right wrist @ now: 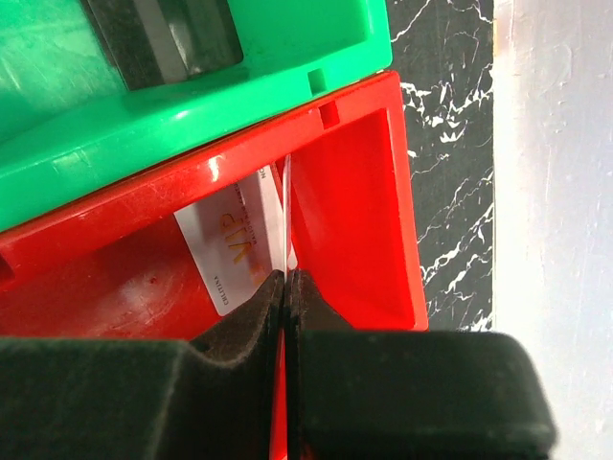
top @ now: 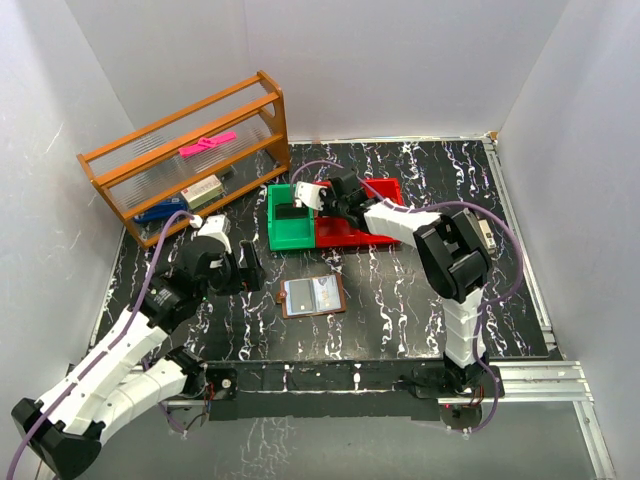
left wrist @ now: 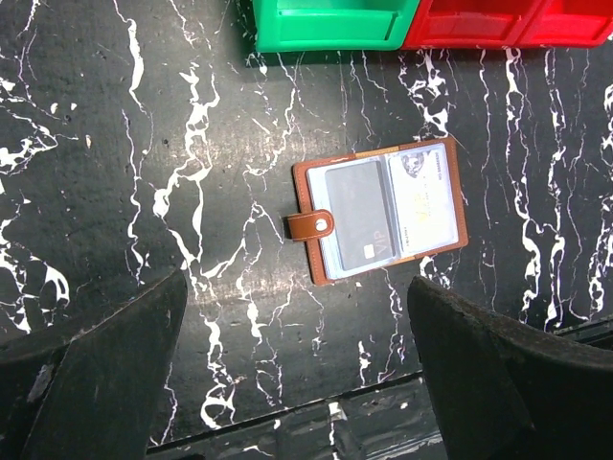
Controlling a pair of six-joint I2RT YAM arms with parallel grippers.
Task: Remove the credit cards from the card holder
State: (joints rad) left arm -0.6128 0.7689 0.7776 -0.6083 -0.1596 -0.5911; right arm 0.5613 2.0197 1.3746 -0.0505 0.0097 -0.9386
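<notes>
The card holder (top: 312, 296) lies open on the table, brown rim with a strap, pale blue inside. In the left wrist view the card holder (left wrist: 378, 211) holds a silver-grey card (left wrist: 359, 216) and a pale card (left wrist: 421, 196). My left gripper (left wrist: 297, 355) is open and empty, hovering just near and left of it (top: 245, 270). My right gripper (right wrist: 287, 278) is shut on a thin card seen edge-on (right wrist: 287, 211), over the red bin (right wrist: 354, 211). A pale card marked VIP (right wrist: 235, 240) lies in that bin.
A green bin (top: 290, 215) joins the red bin (top: 372, 228) at the back middle; something dark lies in the green one (right wrist: 163, 38). A wooden shelf (top: 190, 150) with small items stands back left. White walls enclose the table.
</notes>
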